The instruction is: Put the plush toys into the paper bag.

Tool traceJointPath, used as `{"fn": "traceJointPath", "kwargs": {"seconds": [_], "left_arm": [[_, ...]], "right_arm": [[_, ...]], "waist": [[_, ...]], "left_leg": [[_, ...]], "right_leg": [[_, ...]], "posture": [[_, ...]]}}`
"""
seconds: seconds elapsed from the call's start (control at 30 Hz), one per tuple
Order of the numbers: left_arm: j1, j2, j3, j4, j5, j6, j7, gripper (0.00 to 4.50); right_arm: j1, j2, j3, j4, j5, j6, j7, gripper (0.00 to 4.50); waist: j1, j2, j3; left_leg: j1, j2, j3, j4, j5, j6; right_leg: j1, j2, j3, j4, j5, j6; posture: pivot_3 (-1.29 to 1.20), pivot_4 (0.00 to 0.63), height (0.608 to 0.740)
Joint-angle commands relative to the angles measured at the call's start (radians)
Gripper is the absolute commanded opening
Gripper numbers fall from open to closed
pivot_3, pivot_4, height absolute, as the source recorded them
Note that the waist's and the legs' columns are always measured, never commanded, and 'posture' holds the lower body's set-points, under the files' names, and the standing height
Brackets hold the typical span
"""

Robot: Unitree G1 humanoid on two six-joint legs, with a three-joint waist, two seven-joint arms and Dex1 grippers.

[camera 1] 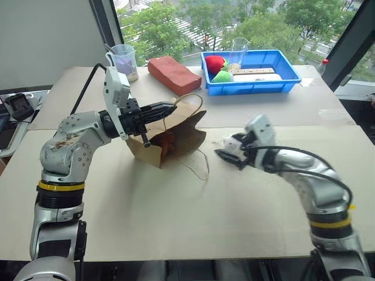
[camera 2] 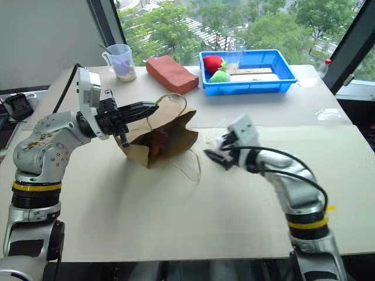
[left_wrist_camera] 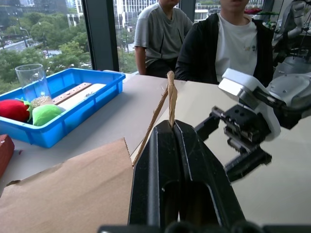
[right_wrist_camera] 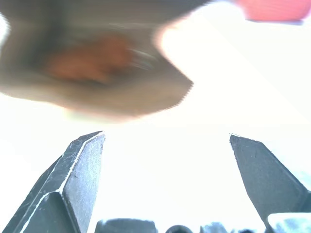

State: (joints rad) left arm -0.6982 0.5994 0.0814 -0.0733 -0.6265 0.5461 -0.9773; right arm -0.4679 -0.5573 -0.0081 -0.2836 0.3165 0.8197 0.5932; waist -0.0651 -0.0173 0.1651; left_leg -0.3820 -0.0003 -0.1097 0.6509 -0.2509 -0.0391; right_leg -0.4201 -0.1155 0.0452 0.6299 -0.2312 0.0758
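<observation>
One flat brown kraft paper bag (camera 1: 176, 137) lies mouth-open mid-table; one reddish-brown fuzzy plush toy (camera 1: 166, 142) sits inside it; the left gripper (camera 1: 170, 109) has its fingers pressed together on the bag's pale cord handle (left_wrist_camera: 167, 97); right of the bag, the right gripper (camera 1: 225, 150) hangs spread wide, empty; the left wrist view adds two seated people (left_wrist_camera: 194, 39).

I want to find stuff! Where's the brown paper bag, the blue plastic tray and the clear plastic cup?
Brown paper bag (camera 1: 186, 136): left eye view, its creased side.
Blue plastic tray (camera 1: 251, 88): left eye view, its front wall.
Clear plastic cup (camera 2: 120, 60): right eye view, its side.
</observation>
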Motion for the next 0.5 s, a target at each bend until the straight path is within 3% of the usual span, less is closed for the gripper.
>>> {"fn": "traceJointPath", "kwargs": {"seconds": [0.03,0.33,0.5], "left_arm": [[-0.006,0.007,0.017,-0.015,0.001,-0.020,-0.006,0.00],[-0.016,0.007,0.011,-0.016,0.010,-0.020,-0.010,0.00],[-0.011,0.016,0.019,-0.025,0.009,-0.011,-0.005,0.00]], "right_arm": [[-0.025,0.009,-0.023,0.086,-0.038,-0.033,-0.055,4.45],[-0.078,0.060,-0.005,0.289,-0.057,-0.075,-0.041,4.45],[-0.077,0.060,-0.005,0.340,-0.067,-0.122,-0.025,3.16]], "waist": [[-0.003,0.000,0.000],[-0.003,0.000,0.000],[0.001,0.000,0.000]], "left_leg": [[0.001,0.000,0.000,0.000,0.000,0.000],[-0.001,0.000,0.000,0.001,0.000,0.000],[-0.002,0.000,0.000,0.000,0.000,0.000]], "right_leg": [[0.000,0.000,0.000,0.000,0.000,0.000],[0.000,0.000,0.001,0.002,0.000,0.000],[0.000,0.000,0.001,0.002,0.000,0.000]], "posture": [[0.00,0.150,0.740],[0.00,0.150,0.740],[0.00,0.150,0.740]]}}
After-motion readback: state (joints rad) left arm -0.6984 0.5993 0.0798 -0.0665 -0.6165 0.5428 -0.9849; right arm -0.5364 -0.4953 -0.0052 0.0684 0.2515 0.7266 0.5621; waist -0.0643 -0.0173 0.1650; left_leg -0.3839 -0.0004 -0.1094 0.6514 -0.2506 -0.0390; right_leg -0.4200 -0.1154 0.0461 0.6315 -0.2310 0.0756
